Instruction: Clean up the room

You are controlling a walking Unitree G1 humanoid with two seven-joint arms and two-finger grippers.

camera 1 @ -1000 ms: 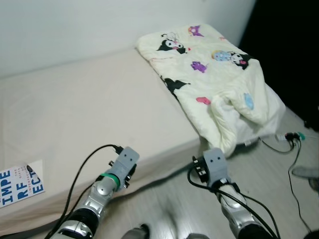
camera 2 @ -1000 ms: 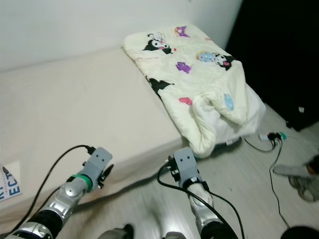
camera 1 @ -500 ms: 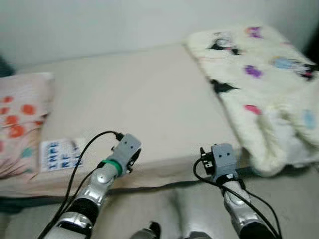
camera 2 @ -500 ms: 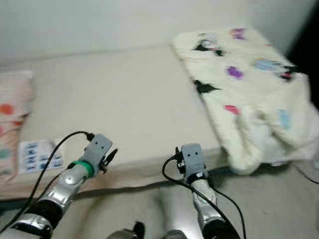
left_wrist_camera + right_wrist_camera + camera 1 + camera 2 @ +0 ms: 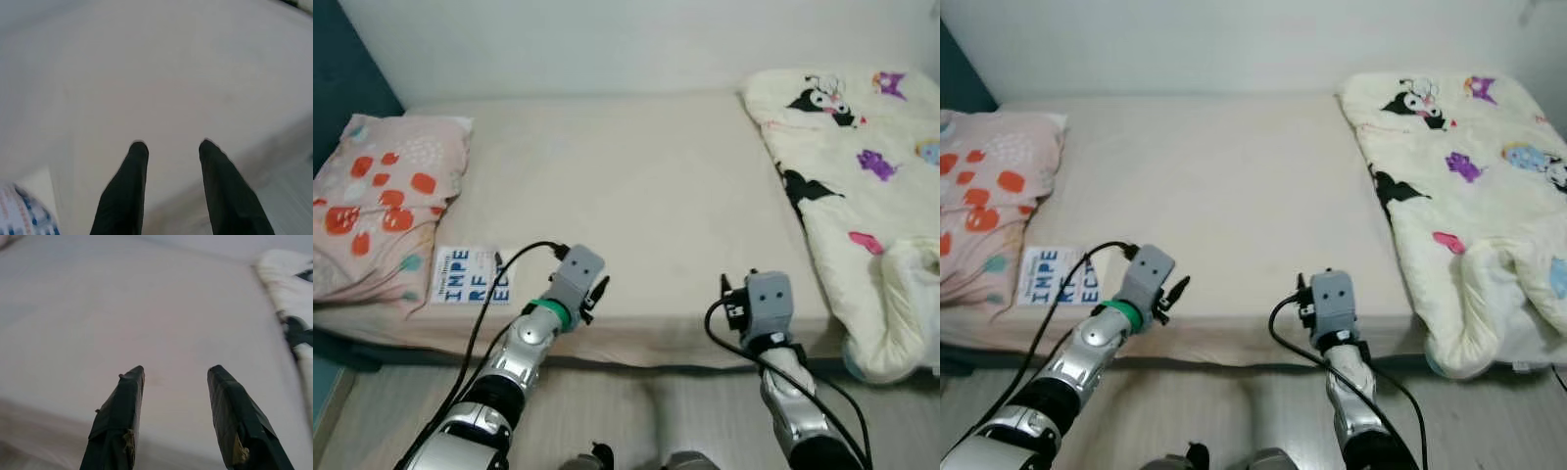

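A wide bed (image 5: 626,186) with a beige sheet lies in front of me. On its left end rests a pink pillow (image 5: 382,201) with red spots, and beside it a white book (image 5: 470,275) with blue letters. A cream blanket (image 5: 862,176) printed with cartoon figures is bunched over the right end and hangs off the front edge. My left gripper (image 5: 171,144) is open over the sheet at the bed's front edge, just right of the book (image 5: 19,215). My right gripper (image 5: 176,369) is open too, at the front edge left of the blanket (image 5: 288,289).
Pale wood floor (image 5: 636,401) runs along the front of the bed. A white wall (image 5: 607,39) backs the bed, and a dark teal headboard (image 5: 342,88) stands at the left end. Black cables loop from both my wrists.
The camera has swung left: the blanket slid to the right of the picture, and the pillow and whole book came into view. Both arms stay held out at the bed's front edge.
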